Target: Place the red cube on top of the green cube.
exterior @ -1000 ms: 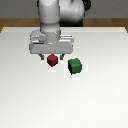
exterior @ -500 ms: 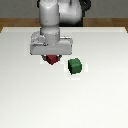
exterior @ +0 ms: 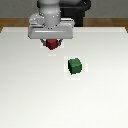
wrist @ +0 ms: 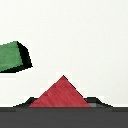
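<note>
Toward the exterior view's left of the pincer [exterior: 51, 42] the white table [exterior: 25, 85] runs bare out to its edge, with wide room on that side. The pincer hangs under the arm's pale grey hand near the table's far edge, where a strip of brown floor shows beyond. The red cube [exterior: 51, 44] sits between its fingertips, directly beneath the hand; in the wrist view the red cube [wrist: 61, 93] fills the space between the two dark fingers with one corner pointing away, so the pincer is clenched on it. The cube is lifted clear of the table. Toward the exterior view's right of the pincer and nearer the camera, the green cube [exterior: 75, 65] stands alone, well apart from the red one, with open table on every side; the wrist view shows the green cube [wrist: 12, 57] off to one side.
</note>
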